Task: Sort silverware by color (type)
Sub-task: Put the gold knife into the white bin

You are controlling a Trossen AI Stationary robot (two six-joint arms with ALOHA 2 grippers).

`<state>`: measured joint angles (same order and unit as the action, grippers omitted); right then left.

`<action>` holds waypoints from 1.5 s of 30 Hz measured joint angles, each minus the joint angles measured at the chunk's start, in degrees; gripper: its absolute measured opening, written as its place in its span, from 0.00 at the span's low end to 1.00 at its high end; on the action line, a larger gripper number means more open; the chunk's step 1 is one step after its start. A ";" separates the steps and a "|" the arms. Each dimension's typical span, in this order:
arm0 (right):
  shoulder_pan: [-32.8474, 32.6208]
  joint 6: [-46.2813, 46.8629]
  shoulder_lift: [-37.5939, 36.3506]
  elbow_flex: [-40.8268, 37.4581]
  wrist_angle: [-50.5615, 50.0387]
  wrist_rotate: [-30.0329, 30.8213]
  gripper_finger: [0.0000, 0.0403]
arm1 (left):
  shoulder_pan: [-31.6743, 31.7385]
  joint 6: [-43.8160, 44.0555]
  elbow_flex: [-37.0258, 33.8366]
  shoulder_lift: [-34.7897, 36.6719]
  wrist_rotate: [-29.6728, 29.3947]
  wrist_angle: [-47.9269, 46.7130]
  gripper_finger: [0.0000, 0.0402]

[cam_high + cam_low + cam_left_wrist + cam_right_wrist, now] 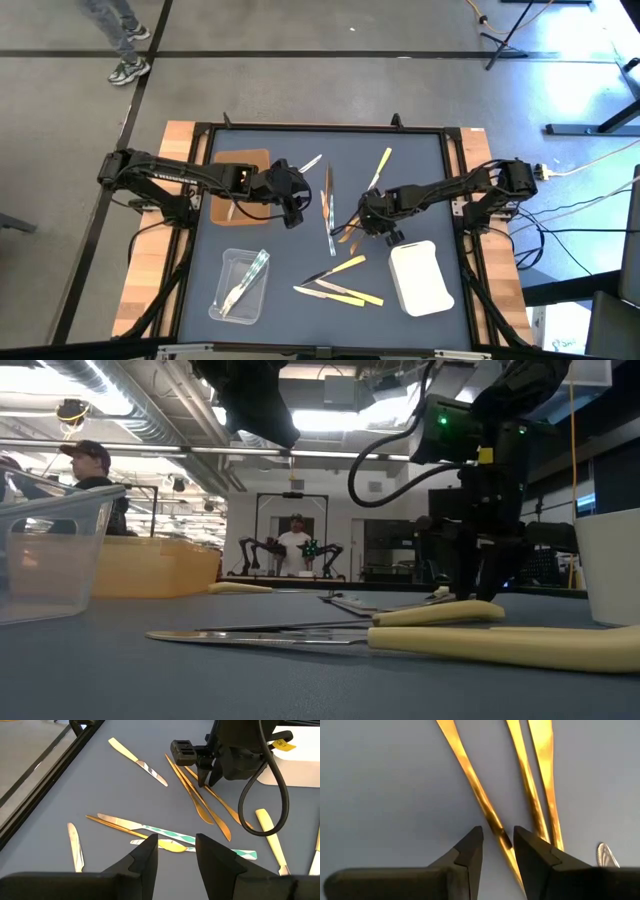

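Silverware lies scattered on the dark mat. Three slim golden pieces (pixel 200 802) lie side by side near the middle. My right gripper (pixel 498 845) points down over them, open, with one finger on each side of one golden piece (pixel 485 805); its fingers do not touch that piece's sides. In the high view it (pixel 375 228) stands right of centre. My left gripper (pixel 176 852) hangs open above the mat left of centre (pixel 293 213), with nothing between its fingers. Under it lie a green-patterned piece (pixel 170 834) and a yellow one (pixel 172 846).
A brown tray (pixel 240 172) sits at the far left. A clear tray (pixel 228 300) holding a few pieces sits at the near left, and a white tray (pixel 420 278) at the near right. Yellow-handled pieces (pixel 340 290) lie near the front edge. People stand beyond the table (pixel 295 540).
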<state>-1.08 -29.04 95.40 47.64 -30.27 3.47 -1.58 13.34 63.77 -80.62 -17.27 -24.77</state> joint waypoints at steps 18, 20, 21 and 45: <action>-0.02 -0.04 0.37 -0.07 -1.08 -0.71 0.04 | 0.00 0.00 0.00 0.00 0.00 0.00 0.31; -0.02 -0.04 0.37 -0.03 -1.16 -0.65 0.02 | 0.01 0.00 0.00 0.00 0.00 0.00 0.31; -0.02 -0.04 0.37 -0.02 -1.19 -0.62 0.01 | 0.02 0.00 0.00 0.00 -0.01 0.00 0.31; 0.00 -0.05 0.87 8.82 -9.30 -0.12 0.00 | 0.04 0.07 0.00 1.58 -0.01 0.00 0.31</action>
<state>-1.08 -29.09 96.27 56.46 -39.57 3.35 -1.54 13.41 63.77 -79.04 -17.28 -24.77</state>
